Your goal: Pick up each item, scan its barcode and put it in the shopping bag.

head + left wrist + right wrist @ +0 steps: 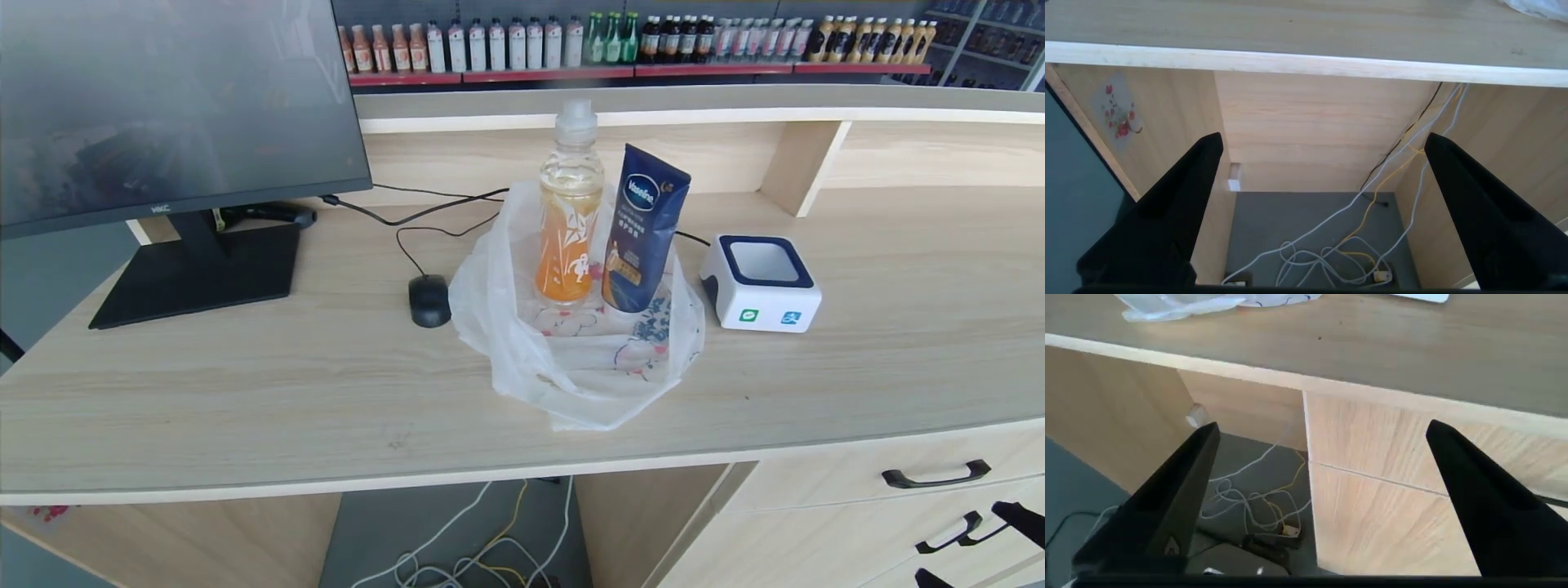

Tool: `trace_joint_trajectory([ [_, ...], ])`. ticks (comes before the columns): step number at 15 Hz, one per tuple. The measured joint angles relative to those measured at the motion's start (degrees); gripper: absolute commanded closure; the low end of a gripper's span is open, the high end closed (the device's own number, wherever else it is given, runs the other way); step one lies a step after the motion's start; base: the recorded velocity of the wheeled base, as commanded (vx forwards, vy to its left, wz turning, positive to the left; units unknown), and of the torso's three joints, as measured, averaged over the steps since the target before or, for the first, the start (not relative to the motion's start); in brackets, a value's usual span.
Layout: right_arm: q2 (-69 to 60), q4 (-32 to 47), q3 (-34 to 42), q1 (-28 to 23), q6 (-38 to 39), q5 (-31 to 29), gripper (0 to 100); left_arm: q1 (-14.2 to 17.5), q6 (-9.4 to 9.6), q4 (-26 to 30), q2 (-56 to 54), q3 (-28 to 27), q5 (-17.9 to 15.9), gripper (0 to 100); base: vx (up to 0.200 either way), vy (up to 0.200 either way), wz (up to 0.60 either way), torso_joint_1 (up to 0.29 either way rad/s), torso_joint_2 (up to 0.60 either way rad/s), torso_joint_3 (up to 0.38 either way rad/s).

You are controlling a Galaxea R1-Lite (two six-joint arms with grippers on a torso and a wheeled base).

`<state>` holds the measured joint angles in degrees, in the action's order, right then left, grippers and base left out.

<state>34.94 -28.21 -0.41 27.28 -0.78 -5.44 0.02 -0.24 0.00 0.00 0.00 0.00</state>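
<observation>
A clear bottle of orange drink (569, 220) and a dark blue tube (641, 237) stand upright side by side on the spread-open white plastic shopping bag (571, 359) at the middle of the wooden counter. The white barcode scanner (761, 282) with a dark-rimmed window sits just right of the bag. My left gripper (1323, 143) hangs open and holds nothing, below the counter's front edge, facing the cable-strewn gap under it. My right gripper (1323, 429) is also open with nothing in it, low in front of the drawer cabinet; a fold of the bag (1184, 304) shows on the counter above.
A monitor (163, 106) on a black stand fills the counter's left, with a black mouse (429, 300) and its cable beside the bag. A raised wooden ledge (694, 106) runs behind. Drawers with black handles (935, 476) sit under the right side. Loose cables (1339, 253) lie on the floor.
</observation>
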Motion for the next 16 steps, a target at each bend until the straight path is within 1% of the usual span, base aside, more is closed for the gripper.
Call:
trace_joint_trajectory([
  [2, -11.6, 17.7, -0.3, 0.1, -0.2, 0.7, 0, 0.0, 0.02, 0.0, 0.0, 0.0, 0.0, 0, 0.0, 0.0, 0.0, 0.0, 0.0, 0.0],
  [3, -16.9, 23.6, -0.5, 0.1, -0.2, 1.1, 0, 0.0, 0.04, 0.0, 0.0, 0.0, 0.0, 0, 0.0, 0.0, 0.0, 0.0, 0.0, 0.0],
  [4, -20.8, 26.8, -0.6, 0.1, -0.3, 1.5, 0, 0.0, 0.06, 0.0, 0.0, 0.0, 0.0, 0, 0.0, 0.0, 0.0, 0.0, 0.0, 0.0],
  [5, -23.3, 28.5, -0.6, 0.0, -0.3, 1.7, 0, 0.0, 0.06, 0.0, 0.0, 0.0, 0.0, 0, 0.0, 0.0, 0.0, 0.0, 0.0, 0.0],
  [6, -24.9, 28.6, -0.6, -0.2, -0.2, 1.8, 0, 0.0, 0.09, 0.0, 0.0, 0.0, 0.0, 0, 0.0, 0.0, 0.0, 0.0, 0.0, 0.0],
  [8, -25.8, 28.7, -0.6, -2.9, 0.0, 1.8, 0, 0.0, 0.09, 0.0, 0.0, 0.0, 0.0, 0, 0.0, 0.0, 0.0, 0.0, 0.0, 0.0],
  [9, -25.6, 28.7, -0.6, -5.7, 0.0, 1.8, 0, 0.0, 0.09, 0.0, 0.0, 0.0, 0.0, 0, 0.0, 0.0, 0.0, 0.0, 0.0, 0.0],
  [12, -24.6, 28.2, 0.0, -18.0, 0.2, 1.9, 0, 0.0, 0.09, 0.0, 0.0, 0.0, 0.0, 0, 0.0, 0.0, 0.0, 0.0, 0.0, 0.0],
  [13, -25.2, 28.1, 0.1, -20.1, 0.2, 1.9, 0, 0.0, 0.06, 0.0, 0.0, 0.0, 0.0, 0, 0.0, 0.0, 0.0, 0.0, 0.0, 0.0],
  [14, -26.4, 28.0, 0.2, -21.2, 0.4, 2.0, 0, 0.0, 0.04, 0.0, 0.0, 0.0, 0.0, 0, 0.0, 0.0, 0.0, 0.0, 0.0, 0.0],
  [16, -28.5, 27.9, 0.3, -22.1, 2.1, 1.9, 0, 0.0, 0.04, 0.1, 0.0, 0.0, 0.0, 0, 0.0, 0.0, 0.0, 0.0, 0.0, 0.0],
])
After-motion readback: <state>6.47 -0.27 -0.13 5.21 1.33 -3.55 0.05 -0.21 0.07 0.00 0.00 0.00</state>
